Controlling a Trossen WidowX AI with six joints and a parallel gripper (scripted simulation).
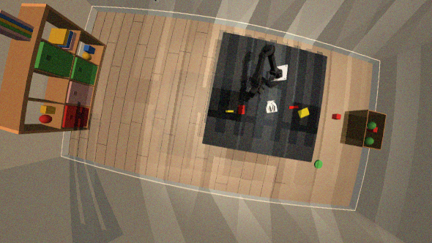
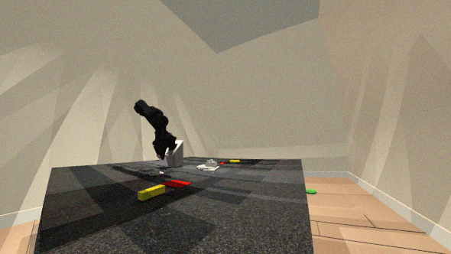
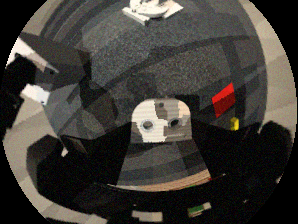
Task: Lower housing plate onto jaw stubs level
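Pale housing plate [image 3: 161, 119], apparently, with two round holes side by side, seen low in the middle of the wrist view. Caught between the black fingers of the gripper [image 1: 252, 96] [image 2: 162, 156] [image 3: 161, 137], spread fairly wide around it. Raised over the dark mat [image 1: 256, 139] [image 2: 267, 229], and well apart from the white assembly [image 1: 271, 107] [image 2: 208, 166] [image 3: 152, 9]. Not seated there. Too dark and small to make out clearly in the top and exterior views.

At the top edge of the wrist view, only partly shown, the same white assembly, lying on the mat with small raised parts. Near the arm [image 1: 269, 50] [image 2: 157, 115], a white slanted block [image 1: 282, 72] [image 2: 176, 157], standing on the mat and partly covered by the black links.

On one side of the assembly, a flat-looking red piece [image 1: 241, 109] [image 2: 176, 183] [image 3: 223, 100], with a yellow bar [image 1: 229, 111] [image 2: 151, 192] [image 3: 235, 124] just beside it. On the other side, a thin red strip [image 1: 293, 107] [image 2: 222, 163] near a yellow block [image 1: 303, 113] [image 2: 235, 161].

Beyond the mat, on the wooden floor [image 1: 146, 110] [image 2: 367, 206], a small red cube [image 1: 336, 116] and a green disc [image 1: 318, 164] [image 2: 311, 191]. Near the cube, an open brown box [image 1: 384, 129] with green balls inside. At the far end, a wooden shelf unit [image 1: 12, 80] with colored bins.
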